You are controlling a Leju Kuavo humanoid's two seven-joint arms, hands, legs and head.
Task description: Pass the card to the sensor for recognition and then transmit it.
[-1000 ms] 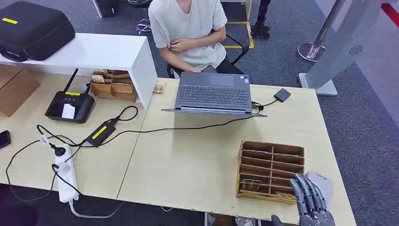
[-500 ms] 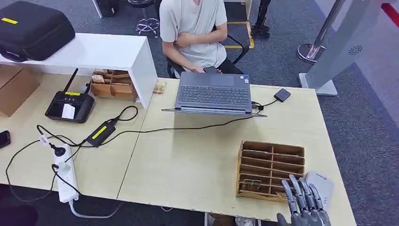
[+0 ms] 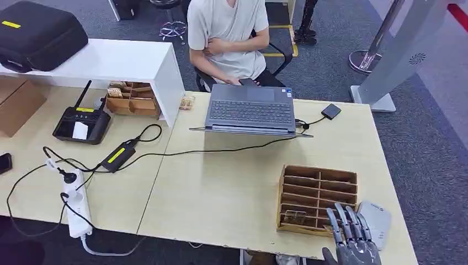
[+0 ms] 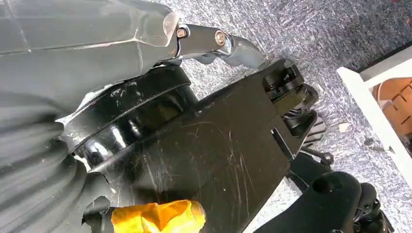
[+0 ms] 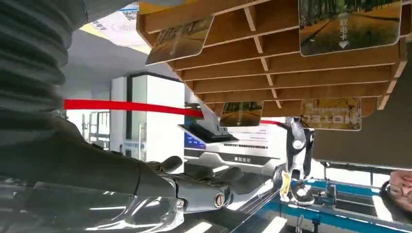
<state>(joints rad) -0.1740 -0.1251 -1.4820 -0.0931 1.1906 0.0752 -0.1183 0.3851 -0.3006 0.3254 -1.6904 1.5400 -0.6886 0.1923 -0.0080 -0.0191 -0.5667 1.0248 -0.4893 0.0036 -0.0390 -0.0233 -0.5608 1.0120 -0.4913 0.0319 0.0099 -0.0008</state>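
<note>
- Cards, thin flat rectangles printed with yellow-brown forest scenes (image 3: 293, 217), lie in the nearest slots of the brown wooden slotted organiser tray (image 3: 318, 175) at the near right of the pale wooden table (image 3: 221, 187); the right wrist view shows several of them (image 5: 351, 22) sitting in the compartments.
- By the look of them, the cards are light, stiff and smooth, so one would likely slip unless pinched firmly. I would take hold at an edge that stands clear of a wooden divider, thumb on one face and a finger on the other, since a card lying flat in a slot offers little else to grip.
- Robot's right hand (image 3: 350, 234) hovers at the near right corner of the tray, fingers apart and extended toward the far side, holding nothing.
- A flat grey sensor pad (image 3: 376, 216) lies on the table just right of the tray, partly behind those fingers.
- Left hand (image 4: 145, 58) hangs over the grey carpet; whether its fingers are apart or together I cannot tell.
- Compared with a second ago, the right hand has shifted leftward, off the sensor pad and onto the tray's near corner, leaving more of the pad uncovered.
- Seated person in a pale shirt (image 3: 226, 33) beyond the grey laptop (image 3: 250, 110) has slid slightly to the right; the cards and tray lie as they did.
</note>
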